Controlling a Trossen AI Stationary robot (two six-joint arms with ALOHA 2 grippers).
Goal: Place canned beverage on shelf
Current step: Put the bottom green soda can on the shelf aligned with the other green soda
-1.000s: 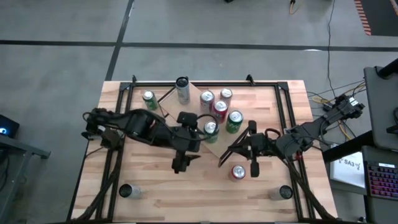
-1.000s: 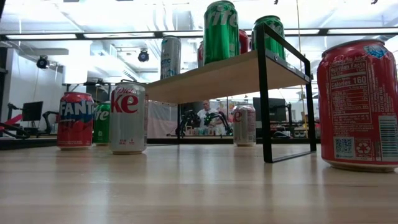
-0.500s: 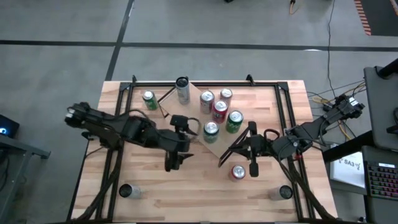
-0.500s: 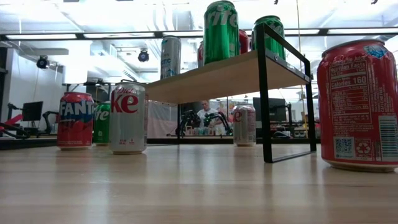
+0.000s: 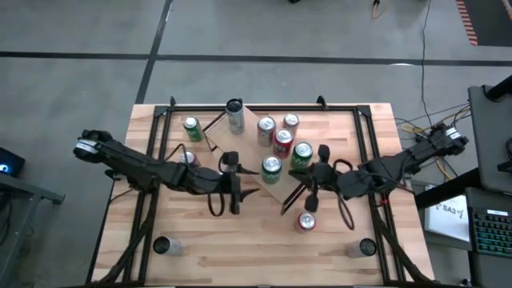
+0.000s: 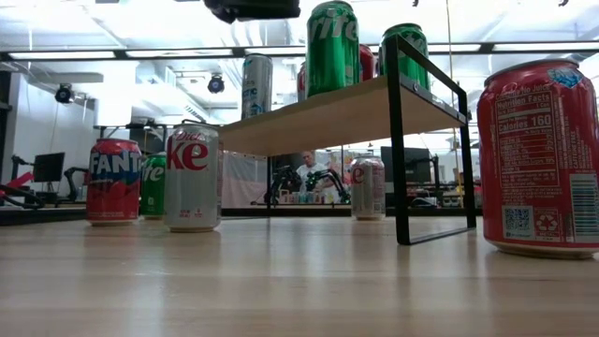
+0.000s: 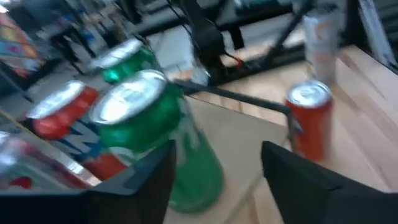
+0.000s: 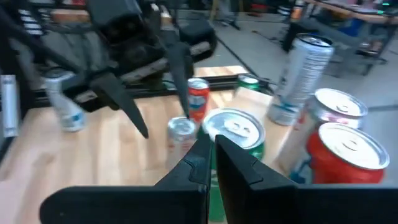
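The left gripper point(image 5: 225, 197) hangs empty over bare table beside the shelf point(image 5: 268, 190), fingers parted, clear of the green can point(image 5: 271, 169) at the shelf's near edge. Cans fill the shelf; a red can point(image 5: 306, 222) stands on the table right of it. The right gripper point(image 5: 313, 200) hovers at the shelf's right edge, fingers pressed together and holding nothing, likely staging for a pick.

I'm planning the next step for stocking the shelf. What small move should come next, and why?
Probably open the right gripper: it is shut and empty beside the shelf, and a red can stands on the table right by it, unshelved. The left gripper, open and empty, waits on the shelf's other side.
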